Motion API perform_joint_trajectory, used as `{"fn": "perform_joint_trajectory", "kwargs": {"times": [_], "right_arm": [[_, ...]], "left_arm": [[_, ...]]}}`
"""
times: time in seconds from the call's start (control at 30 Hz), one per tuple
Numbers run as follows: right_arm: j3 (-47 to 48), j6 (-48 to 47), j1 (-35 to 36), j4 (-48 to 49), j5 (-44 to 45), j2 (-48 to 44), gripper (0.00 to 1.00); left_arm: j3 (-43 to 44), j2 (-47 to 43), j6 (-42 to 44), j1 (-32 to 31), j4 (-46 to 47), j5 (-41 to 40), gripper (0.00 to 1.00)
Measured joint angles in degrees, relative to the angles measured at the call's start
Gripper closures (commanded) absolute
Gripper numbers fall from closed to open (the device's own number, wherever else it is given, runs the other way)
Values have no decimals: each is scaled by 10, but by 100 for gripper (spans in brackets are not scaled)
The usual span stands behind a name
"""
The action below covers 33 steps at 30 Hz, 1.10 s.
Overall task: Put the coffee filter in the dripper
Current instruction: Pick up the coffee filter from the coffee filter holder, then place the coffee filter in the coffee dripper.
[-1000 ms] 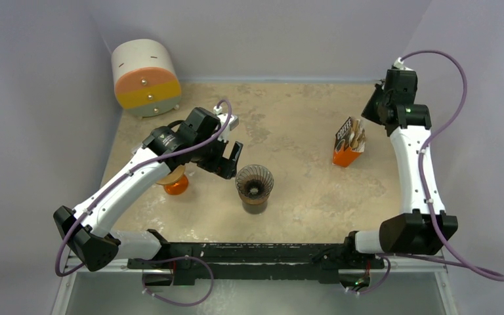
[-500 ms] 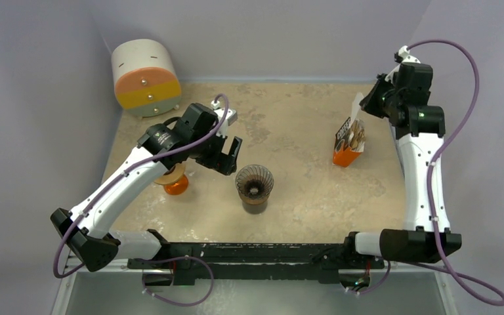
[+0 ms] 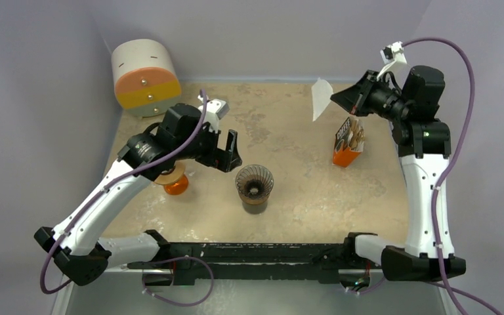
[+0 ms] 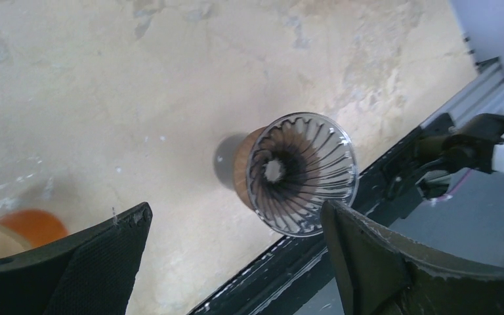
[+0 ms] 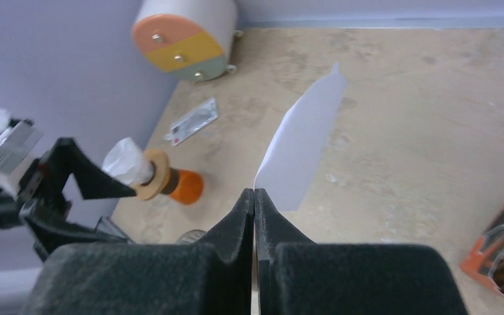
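Pinches white paper coffee filter (image 3: 320, 98) (image 5: 305, 147) in right gripper (image 3: 333, 98) (image 5: 254, 197), aloft at 1 o'clock from ribbed glass dripper (image 3: 254, 185) (image 4: 302, 174). Holds left gripper (image 3: 228, 151) (image 4: 236, 220) jaws wide, empty, at 11 o'clock.

White filter (image 3: 320, 97), dark ribbed dripper (image 3: 254, 184), mottled beige table (image 3: 289, 128)

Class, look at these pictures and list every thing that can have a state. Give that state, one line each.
coffee filter: folded flat, held in the air by its lower edge
dripper: standing upright, empty
filter box: upright, open on top
right pincer: shut on the coffee filter
left pincer: open, holding nothing
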Motion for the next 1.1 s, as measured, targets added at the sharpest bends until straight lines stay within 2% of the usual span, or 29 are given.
{"fn": "perform_joint_trajectory", "kwargs": {"times": [0.2,0.5,0.8,1.1], "right_arm": [[-55,51,35,96,-93,-38,100],[-91,141,154,249,-153,-47,100],[-126,226,183,384,-196,-66,100],[-155,323,215,529,-215,-88,100]], "left_arm": [[-41,-43,-50,0,66,51,1],[-102,-90,-132,0,200,129,1],[-183,-154,-226,0,340,170,1],[-268,-191,-334,0,539,200,1]]}}
